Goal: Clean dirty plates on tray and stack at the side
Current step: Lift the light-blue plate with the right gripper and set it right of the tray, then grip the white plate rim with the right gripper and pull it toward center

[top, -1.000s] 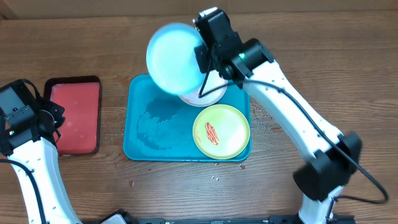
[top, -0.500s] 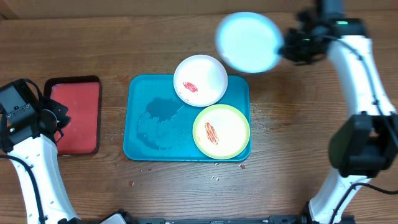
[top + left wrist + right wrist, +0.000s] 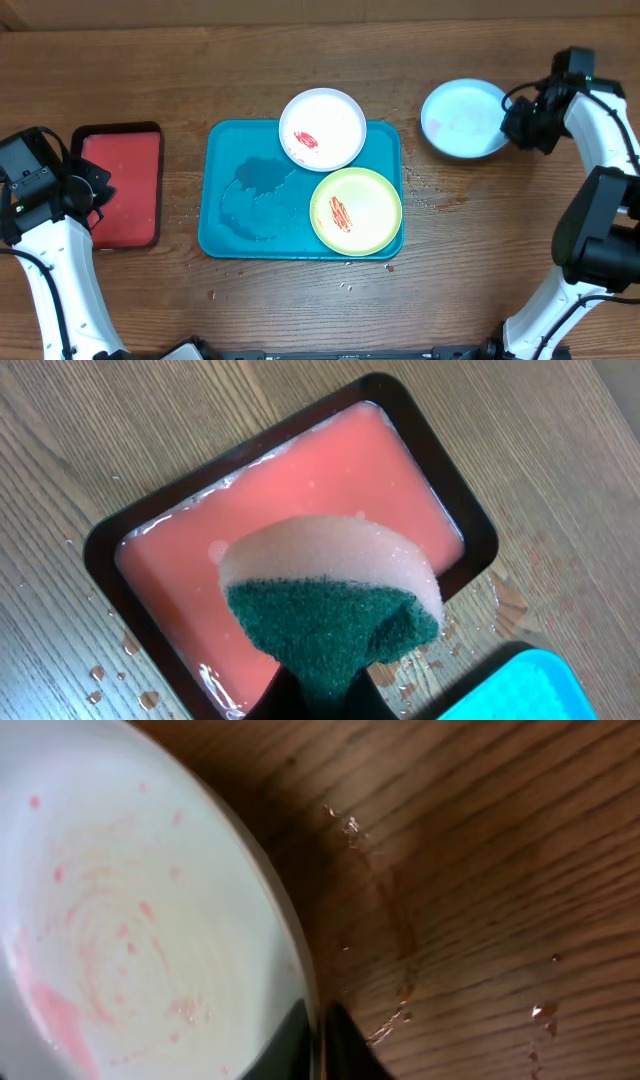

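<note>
The right gripper [image 3: 516,122] pinches the rim of a small, round, light-blue plastic plate [image 3: 462,118], its two dark fingertips [image 3: 349,1050] pressed together on either side of the thin edge. In the right wrist view the light-blue plate spreads away from the fingers on one side, faint pink streaks across its pale inside, and the wet wooden table [image 3: 480,870] lies on the other. From overhead this plate is held just above the table, reaching from the gripper toward the large teal-blue rectangular plastic tray [image 3: 215,215], which sits beyond the plate and well apart from that gripper. On the teal tray's side nearest the right gripper are a small white round plate [image 3: 335,115], overlapping the tray's rim, and just beside it a yellow-green rimmed round plate [image 3: 375,225] lying inside, each with a red smear. The left gripper [image 3: 318,695] is clamped on a sponge [image 3: 330,600] with a dark green scouring face and a pale foam back, held straight ahead of its fingers over a smaller red tray [image 3: 300,480] with a dark rim and a wet pink floor. Past that red tray, a corner of the teal tray shows — well apart from the left gripper in the overhead view.
</note>
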`<state>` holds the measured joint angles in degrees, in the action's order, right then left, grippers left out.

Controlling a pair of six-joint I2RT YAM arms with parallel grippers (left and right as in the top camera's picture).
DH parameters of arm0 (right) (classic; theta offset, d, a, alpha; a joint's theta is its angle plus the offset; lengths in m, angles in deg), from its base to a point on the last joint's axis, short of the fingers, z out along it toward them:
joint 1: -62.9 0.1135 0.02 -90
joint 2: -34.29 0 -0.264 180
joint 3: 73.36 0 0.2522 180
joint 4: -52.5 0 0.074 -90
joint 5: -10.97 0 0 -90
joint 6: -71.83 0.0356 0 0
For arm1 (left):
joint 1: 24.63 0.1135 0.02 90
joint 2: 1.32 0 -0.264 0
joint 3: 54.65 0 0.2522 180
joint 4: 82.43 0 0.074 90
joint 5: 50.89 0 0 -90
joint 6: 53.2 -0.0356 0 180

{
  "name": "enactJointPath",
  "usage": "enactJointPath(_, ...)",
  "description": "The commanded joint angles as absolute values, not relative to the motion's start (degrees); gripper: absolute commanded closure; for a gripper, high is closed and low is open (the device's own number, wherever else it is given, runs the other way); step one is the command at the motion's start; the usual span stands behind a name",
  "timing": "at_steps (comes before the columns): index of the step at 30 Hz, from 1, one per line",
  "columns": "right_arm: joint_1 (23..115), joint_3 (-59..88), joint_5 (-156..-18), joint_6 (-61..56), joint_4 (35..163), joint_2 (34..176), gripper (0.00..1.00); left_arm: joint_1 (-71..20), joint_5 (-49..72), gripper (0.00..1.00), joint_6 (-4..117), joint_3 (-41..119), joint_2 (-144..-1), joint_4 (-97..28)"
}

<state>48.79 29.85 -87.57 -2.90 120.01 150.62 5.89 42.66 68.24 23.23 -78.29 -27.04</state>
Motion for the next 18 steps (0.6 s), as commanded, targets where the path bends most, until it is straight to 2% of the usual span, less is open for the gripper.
enactJointPath(1,49.60,27.82,-88.05,-2.86,118.27,150.21,0.84,6.09,42.02,0.96,68.74,23.34,-78.57,-27.22)
enactJointPath(7,52.20,28.72,-90.30,-5.11,119.12,149.99,0.79,5.54,42.00,0.96,68.72,23.34,-78.62,-27.22)
enactJointPath(14,57.38,33.98,-102.28,-7.71,118.92,147.63,0.56,3.84,42.09,0.96,68.72,23.34,-79.86,-27.32)
enactJointPath(18,62.30,35.01,-103.92,-7.71,113.83,147.56,0.51,3.77,42.22,0.96,68.72,23.34,-81.44,-27.39)
